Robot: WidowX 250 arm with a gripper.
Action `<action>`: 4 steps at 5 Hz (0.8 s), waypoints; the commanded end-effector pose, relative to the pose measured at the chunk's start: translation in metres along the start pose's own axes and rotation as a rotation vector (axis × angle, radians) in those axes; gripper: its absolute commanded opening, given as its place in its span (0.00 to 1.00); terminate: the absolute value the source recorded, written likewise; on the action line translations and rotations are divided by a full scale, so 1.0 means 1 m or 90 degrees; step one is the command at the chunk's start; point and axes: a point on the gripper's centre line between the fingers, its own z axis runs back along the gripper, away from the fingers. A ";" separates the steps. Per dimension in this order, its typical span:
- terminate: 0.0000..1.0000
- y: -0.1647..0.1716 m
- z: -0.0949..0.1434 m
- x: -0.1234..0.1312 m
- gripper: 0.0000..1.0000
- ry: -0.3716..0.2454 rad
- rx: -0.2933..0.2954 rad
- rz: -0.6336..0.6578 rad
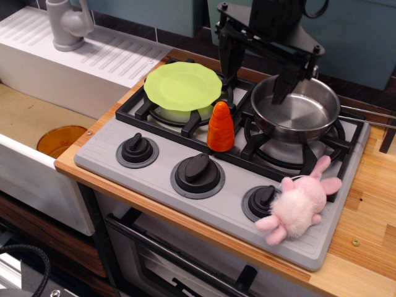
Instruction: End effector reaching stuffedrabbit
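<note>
A grey plastic stove (154,176) with black grates and three knobs is set into a wooden counter (365,247). At the far side, the end effector (257,77) is seen with its two black metal fingers spread wide, nothing between them, hung above the gap between a round lime-green plate (182,85) and a shiny steel pan (296,111). The fluffy pink-and-white stuffedrabbit (298,204) lies at the stove's near right corner, well apart from it. An orange cone-shaped carrot (220,126) stands between.
</note>
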 end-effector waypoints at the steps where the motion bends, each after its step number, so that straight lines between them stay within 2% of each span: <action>1: 0.00 -0.033 0.011 -0.020 1.00 -0.053 0.013 0.015; 2: 0.00 -0.051 0.007 -0.026 1.00 -0.059 0.017 0.021; 4: 0.00 -0.074 -0.019 -0.025 1.00 -0.093 0.010 0.014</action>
